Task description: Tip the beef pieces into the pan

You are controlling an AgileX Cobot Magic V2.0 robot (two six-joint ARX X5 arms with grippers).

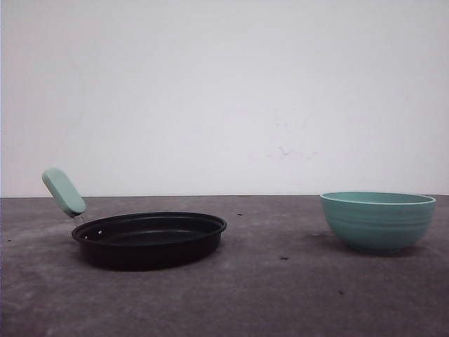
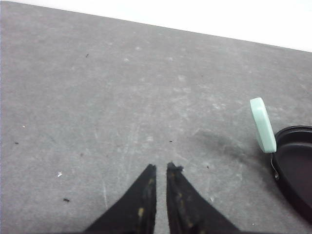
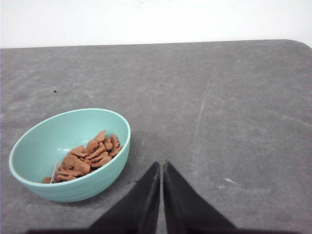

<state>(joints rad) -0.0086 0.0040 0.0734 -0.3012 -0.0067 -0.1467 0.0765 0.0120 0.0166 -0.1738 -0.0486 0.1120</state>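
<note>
Showing no readable writing anywhere

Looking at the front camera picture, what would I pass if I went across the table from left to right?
Mint-green handle → black pan → teal bowl, standing apart from the pan with bare grey table between them.

Pan [image 1: 151, 239] left on table [image 1: 280, 302], bowl [image 1: 377, 221] right; beef pieces [image 3: 87, 158] inside bowl.

A grey table [image 1: 280, 302] bears the pan [image 1: 151, 239] and a teal bowl [image 1: 377, 221], well apart
</note>
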